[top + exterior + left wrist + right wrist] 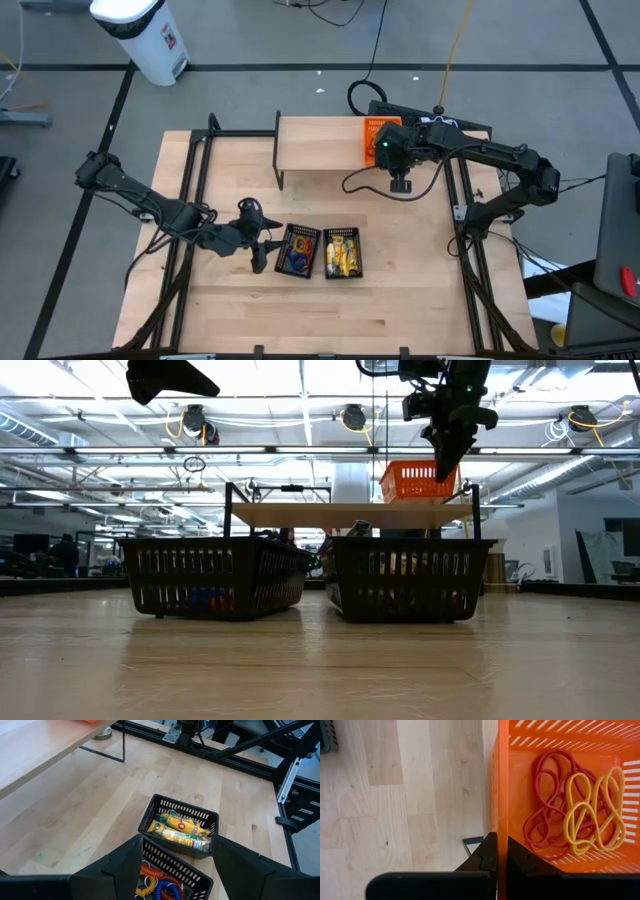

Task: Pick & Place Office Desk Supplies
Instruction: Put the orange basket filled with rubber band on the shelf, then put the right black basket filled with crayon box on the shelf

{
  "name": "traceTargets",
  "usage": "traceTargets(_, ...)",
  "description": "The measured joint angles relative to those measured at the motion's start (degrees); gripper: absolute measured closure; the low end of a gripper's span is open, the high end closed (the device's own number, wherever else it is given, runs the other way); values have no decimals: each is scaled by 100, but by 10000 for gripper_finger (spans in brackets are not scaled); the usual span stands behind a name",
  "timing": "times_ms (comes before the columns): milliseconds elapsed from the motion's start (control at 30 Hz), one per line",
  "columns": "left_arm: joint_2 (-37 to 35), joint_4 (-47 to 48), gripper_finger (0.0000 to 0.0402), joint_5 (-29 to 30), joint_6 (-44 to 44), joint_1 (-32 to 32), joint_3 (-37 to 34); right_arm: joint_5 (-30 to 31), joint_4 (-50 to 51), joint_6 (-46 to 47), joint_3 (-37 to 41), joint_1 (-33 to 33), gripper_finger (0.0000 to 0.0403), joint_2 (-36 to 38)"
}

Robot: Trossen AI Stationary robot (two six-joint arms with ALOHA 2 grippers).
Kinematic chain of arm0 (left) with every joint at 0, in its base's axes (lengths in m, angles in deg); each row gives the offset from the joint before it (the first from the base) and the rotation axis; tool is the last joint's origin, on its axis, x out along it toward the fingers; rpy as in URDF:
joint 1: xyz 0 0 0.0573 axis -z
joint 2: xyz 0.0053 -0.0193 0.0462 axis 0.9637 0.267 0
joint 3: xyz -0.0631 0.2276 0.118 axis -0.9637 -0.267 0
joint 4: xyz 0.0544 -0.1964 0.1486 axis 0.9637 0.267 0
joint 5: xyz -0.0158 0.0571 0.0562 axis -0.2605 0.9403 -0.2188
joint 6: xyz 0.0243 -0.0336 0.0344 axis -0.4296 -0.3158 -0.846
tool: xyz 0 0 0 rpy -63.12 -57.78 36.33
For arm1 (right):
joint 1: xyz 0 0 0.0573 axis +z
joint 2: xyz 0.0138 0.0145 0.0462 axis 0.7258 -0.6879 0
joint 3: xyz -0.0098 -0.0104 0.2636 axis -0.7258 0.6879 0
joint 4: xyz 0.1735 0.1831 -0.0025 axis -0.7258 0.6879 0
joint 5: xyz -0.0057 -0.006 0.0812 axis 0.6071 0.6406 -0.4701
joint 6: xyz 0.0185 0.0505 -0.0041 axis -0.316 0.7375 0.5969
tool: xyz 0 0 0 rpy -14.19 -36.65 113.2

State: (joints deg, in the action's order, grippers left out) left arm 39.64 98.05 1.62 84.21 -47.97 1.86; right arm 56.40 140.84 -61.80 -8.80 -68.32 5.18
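Observation:
An orange basket stands on a wooden shelf at the far side of the table. It holds red rubber bands and yellow rubber bands. My right gripper is over the basket's edge, shut on it. Two black baskets sit side by side on the table. One holds orange, blue and yellow loops. The other holds yellow oblong packs. My left gripper hovers open above the loop basket, high up. My right gripper pinches the orange basket's side wall at its rim, one finger inside the basket and one outside. It comes from above, pointing down. The basket stays upright, and its bottom looks level with the shelf top.
Black frame rails run along the table's left and right sides. The shelf's black leg stands just outside the orange basket. A white bin and cables lie on the floor beyond the table. Bare wood spreads along the near side.

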Motion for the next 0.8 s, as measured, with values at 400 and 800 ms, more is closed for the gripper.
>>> traceTargets(400,0,0,165,-4,0,0,0,-15,3,28,0,0,391,0)
traceTargets(800,2,0,165,-7,-2,0,0,2,-3,162,0,0,319,0)
